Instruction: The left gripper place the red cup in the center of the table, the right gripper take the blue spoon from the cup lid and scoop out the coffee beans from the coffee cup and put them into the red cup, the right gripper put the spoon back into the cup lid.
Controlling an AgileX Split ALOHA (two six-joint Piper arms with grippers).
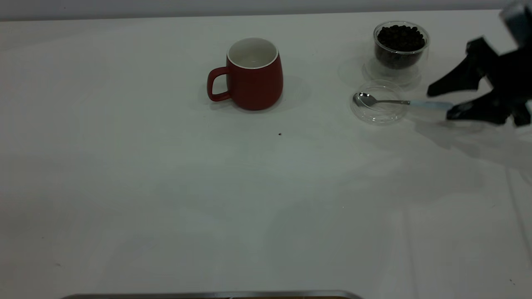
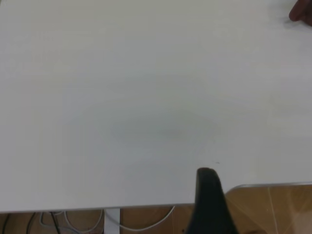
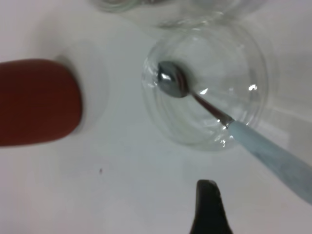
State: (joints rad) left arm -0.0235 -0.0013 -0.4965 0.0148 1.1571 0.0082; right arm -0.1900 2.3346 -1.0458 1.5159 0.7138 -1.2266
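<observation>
Right tool (image 1: 447,101) matte black, angular tapering fingers, pale grey wrist block above

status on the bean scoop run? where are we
Done: the red cup stands upright mid-table, empty inside. In hand: the right gripper, jaws open, is at the handle end of the blue spoon, which lies with its bowl in the cup lid. Left: scooping coffee beans from the full coffee cup, then returning the spoon.

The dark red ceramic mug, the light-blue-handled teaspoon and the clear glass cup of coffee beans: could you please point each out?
Dark red ceramic mug (image 1: 255,85): exterior view, body.
Light-blue-handled teaspoon (image 3: 171,80): right wrist view, metal bowl.
Clear glass cup of coffee beans (image 1: 400,58): exterior view, glass wall.
</observation>
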